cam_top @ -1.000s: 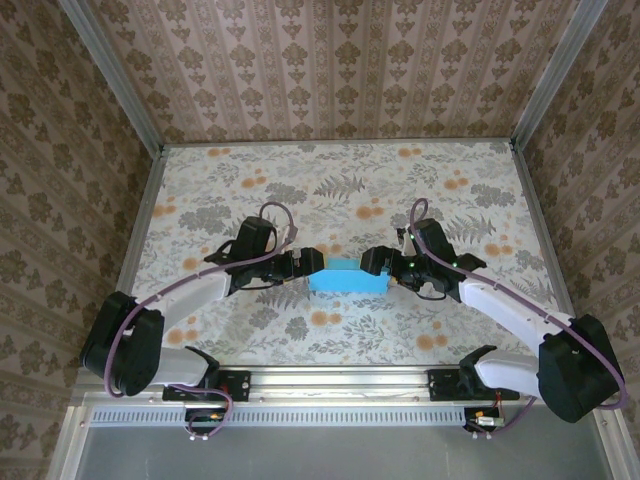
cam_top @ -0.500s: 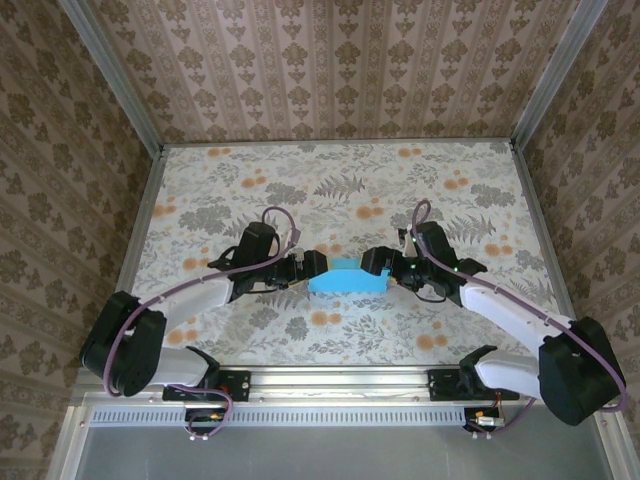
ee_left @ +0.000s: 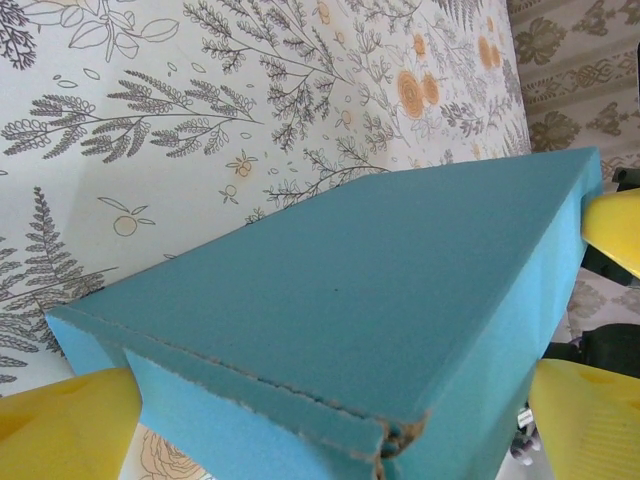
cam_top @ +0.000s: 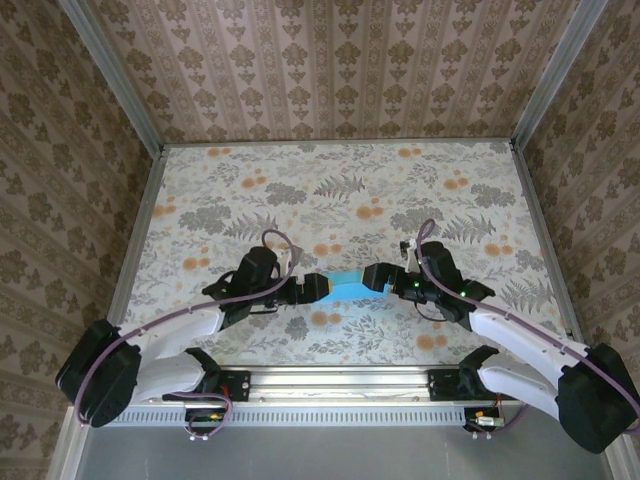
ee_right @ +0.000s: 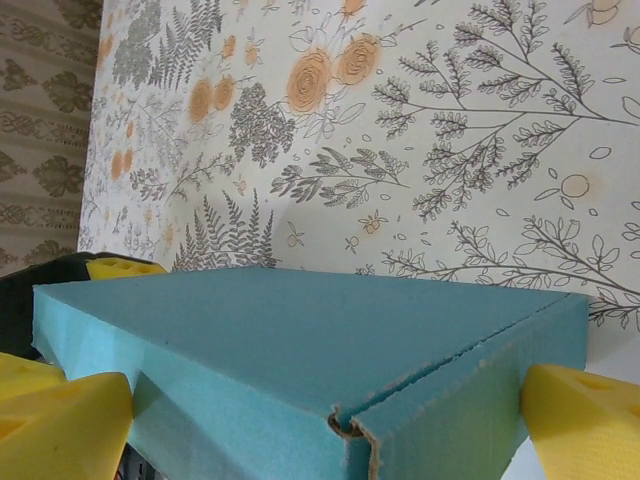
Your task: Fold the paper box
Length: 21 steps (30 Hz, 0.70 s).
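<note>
- Task prob. near done: box (cam_top: 345, 285) looked fully folded, blue side out.
- L gripper (cam_top: 317, 288) & R gripper (cam_top: 373, 278) each open around one box end.
- Left: maybe back away.

Floral-printed table (cam_top: 340, 180) across the middle of the top view. Box (cam_top: 347, 285) at lower centre; resting or lifted, unclear.

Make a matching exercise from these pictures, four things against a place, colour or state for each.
Things:
1. paper box
2. left pincer
3. right pincer
4. table

Descriptions:
A. floral print
B. open around the box's left end
C. turquoise, between both arms
D. open around the box's right end

Pairs: 1-C, 2-B, 3-D, 4-A
</note>
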Tool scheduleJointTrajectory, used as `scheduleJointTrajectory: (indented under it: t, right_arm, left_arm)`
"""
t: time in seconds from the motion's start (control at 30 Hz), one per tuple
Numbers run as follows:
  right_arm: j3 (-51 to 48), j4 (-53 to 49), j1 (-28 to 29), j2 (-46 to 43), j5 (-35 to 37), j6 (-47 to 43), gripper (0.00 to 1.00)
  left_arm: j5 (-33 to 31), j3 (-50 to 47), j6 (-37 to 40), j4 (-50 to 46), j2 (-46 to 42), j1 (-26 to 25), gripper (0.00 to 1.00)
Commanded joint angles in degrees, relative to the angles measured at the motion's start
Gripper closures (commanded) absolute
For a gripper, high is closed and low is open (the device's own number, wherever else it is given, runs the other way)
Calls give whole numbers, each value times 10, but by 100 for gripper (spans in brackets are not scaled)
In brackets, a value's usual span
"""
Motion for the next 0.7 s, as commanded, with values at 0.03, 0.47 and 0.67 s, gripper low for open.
scheduleJointTrajectory:
  t: [0.03,0.47,0.67]
  right_arm:
    - [-41,-2,19,-8,3,-5,0]
    - [-91,52,36,-45,4,-37,0]
    - [-99,31,48,-54,12,-52,0]
  left_arm:
    - [-39,-32,-7,-6,-20,-32,0]
    - [-79,-74,-5,22,-44,-79,0]
    - [-70,-85,-21,35,-50,-82,0]
